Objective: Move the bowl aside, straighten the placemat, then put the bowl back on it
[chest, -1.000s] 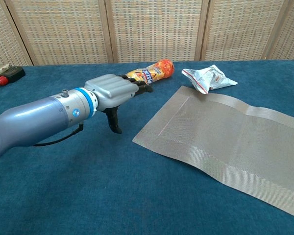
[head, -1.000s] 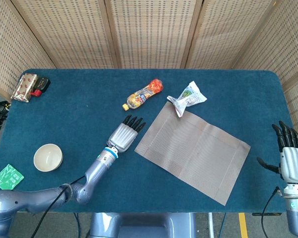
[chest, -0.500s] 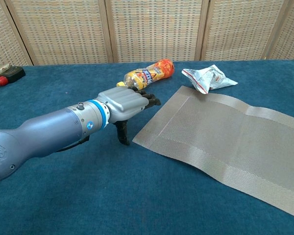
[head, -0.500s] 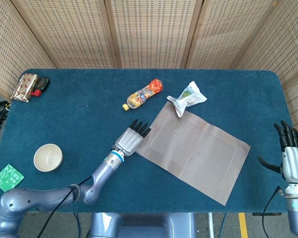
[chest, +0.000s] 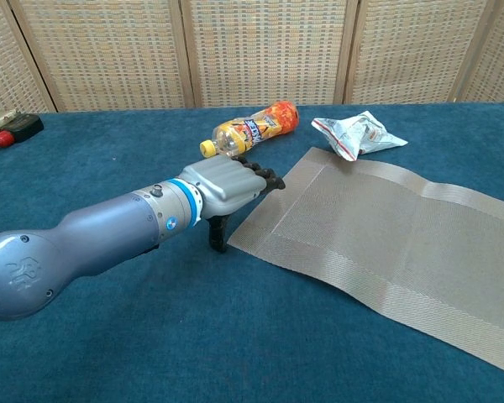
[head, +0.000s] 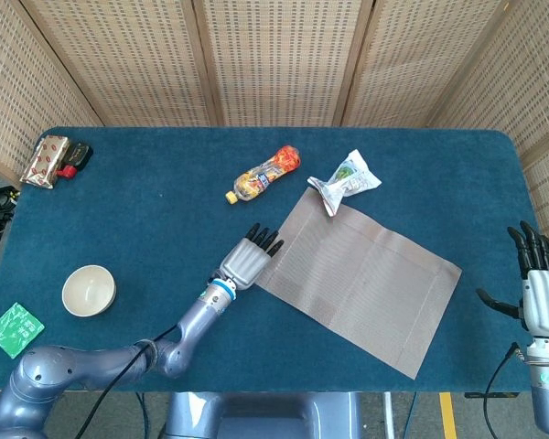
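a: where does the mat (head: 357, 279) lie from the left hand (head: 248, 260)?

b: straight ahead of it, toward the robot's right. the fingertips (chest: 267, 177) reach the mat's near-left corner; in the chest view they look to be at its edge or just over it, though i can't tell if they press on it. the hand is flat, fingers out together, thumb hanging down beside the edge, and it holds nothing.

a: and the mat's long axis?

b: skewed. it runs from the far side near the snack bag (head: 347, 180) down toward the near right edge of the tabletop (head: 146, 210), so it sits crooked to the table's edges. the bag touches or overlaps the far corner.

a: the bowl (head: 89, 290)?

b: already off the mat, well to the left, near the front edge, beside a green packet (head: 13, 326). so moving it aside looks done, and the straightening is the step in hand.

a: which hand is nearer?

b: the left, by far. the right hand (head: 539, 286) hangs off the right end of the tabletop, fingers spread, empty, well apart from the mat's near-right corner. my guess is the left corner must swing toward the robot to square things.
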`<state>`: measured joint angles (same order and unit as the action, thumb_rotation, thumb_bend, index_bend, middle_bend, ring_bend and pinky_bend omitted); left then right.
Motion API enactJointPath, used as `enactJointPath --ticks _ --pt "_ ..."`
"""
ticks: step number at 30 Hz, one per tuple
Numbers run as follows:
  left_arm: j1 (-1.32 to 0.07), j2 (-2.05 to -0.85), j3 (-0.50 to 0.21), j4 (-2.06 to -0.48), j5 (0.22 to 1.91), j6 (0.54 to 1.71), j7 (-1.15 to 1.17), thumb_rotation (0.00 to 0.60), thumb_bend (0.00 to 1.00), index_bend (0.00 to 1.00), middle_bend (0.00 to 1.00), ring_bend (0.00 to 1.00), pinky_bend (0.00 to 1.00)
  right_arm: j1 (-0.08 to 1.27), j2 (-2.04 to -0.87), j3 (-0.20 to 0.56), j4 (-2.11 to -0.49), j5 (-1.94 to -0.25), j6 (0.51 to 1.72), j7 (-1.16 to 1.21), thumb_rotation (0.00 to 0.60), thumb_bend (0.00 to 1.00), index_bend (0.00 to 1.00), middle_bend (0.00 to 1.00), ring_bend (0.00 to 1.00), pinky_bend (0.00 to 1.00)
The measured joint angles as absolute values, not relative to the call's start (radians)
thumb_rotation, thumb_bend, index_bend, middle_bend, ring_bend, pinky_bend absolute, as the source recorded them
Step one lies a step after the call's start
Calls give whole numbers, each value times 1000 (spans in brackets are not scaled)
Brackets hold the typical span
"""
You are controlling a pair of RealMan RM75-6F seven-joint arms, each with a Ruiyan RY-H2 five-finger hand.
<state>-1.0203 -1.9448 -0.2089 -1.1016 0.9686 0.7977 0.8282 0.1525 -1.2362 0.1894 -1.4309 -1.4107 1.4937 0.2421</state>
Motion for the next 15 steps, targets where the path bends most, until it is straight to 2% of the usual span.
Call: enactJointPath --ticks 9,15 --pt "-1029 -1975 -200 -1071 1081 849 720 600 433 122 0 0 0 152 -1234 189 -1434 -1412 1490 252 600 268 89 0 0 0" --pt "-1028 -1990 -189 -1039 1153 875 634 600 441 151 0 0 0 151 -1232 187 -1440 -1419 1493 254 600 268 89 0 0 0"
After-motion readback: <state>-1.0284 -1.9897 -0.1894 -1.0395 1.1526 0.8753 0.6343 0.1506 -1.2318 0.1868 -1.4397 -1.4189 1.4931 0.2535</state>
